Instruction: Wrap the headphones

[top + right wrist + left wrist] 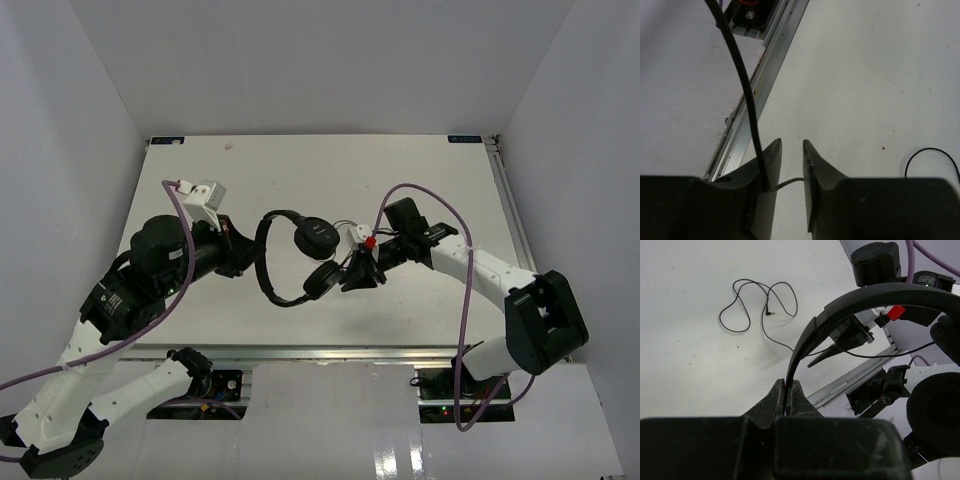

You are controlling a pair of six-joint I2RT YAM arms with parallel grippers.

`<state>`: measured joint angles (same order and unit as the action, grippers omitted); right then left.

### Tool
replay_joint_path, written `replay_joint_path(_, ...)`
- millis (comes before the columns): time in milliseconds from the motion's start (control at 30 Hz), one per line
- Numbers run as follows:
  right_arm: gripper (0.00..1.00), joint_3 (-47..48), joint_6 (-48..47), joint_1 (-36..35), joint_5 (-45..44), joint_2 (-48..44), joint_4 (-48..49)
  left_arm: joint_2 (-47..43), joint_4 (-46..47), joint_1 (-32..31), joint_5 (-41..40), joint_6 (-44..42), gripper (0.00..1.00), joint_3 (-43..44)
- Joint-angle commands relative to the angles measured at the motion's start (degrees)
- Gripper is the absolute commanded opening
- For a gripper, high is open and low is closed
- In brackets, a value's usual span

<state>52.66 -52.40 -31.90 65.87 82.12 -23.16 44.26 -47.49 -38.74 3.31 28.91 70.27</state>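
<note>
**Headphones pinched by the band, cord between the other jaws**

Top view: the headphones point(314, 238) sit over the middle of the white counter point(300, 170), between the two arms. The left end effector point(243, 256) meets the thin curved headband point(262, 262) on its left side. The right end effector point(358, 275) is just beside the two earcups on their right.

Left wrist view: the left end effector point(788, 392) has its fingers pressed together, pinching the lower end of the headband point(860, 300), which arches up and to the right. Both earcups hang at the right edge. Beyond them, the thin cord point(720, 320) lies in loose loops on the counter point(685, 370), ending in a plug point(769, 313).

Right wrist view: the right end effector point(789, 160) has a narrow gap between its jaws. The cord point(744, 85) drops from the top of the view, runs down along the left finger, then bends across the gap. The jaws are not clamped on it. A loop of cord lies on the counter point(880, 75) at the lower right. A metal rail point(767, 60) runs along the counter's edge.
</note>
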Motion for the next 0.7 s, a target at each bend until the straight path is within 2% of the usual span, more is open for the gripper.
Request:
replay_joint_path(0,0.19,-0.19,4.06,-0.09,-3.73,-2.49,4.14,-2.02,2.90,-0.02,-1.70,1.92,0.00,3.05)
replay_joint_path(67,0.08,0.19,4.73,-0.09,-6.79,-3.71,4.17,-2.34,2.18,0.07,-2.61,1.93,0.00,2.27)
replay_joint_path(233,0.08,1.71,6.29,0.04,-22.04,-10.51,3.90,-1.10,-1.20,0.05,-8.45,0.07,0.00,0.14)
replay_joint_path(400,0.08,4.59,7.73,1.12,-43.67,-15.46,3.66,1.06,-1.22,0.06,-10.44,-3.38,0.00,-3.33)
replay_joint_path(567,0.08,11.42,6.30,1.23,-53.60,-18.50,2.96,5.57,-0.61,0.07,-10.06,-7.15,0.00,-7.25)
replay_joint_path(667,0.08,16.84,4.07,1.23,-53.21,-19.54,1.81,7.69,1.62,0.07,-9.37,-9.57,0.00,-9.01)
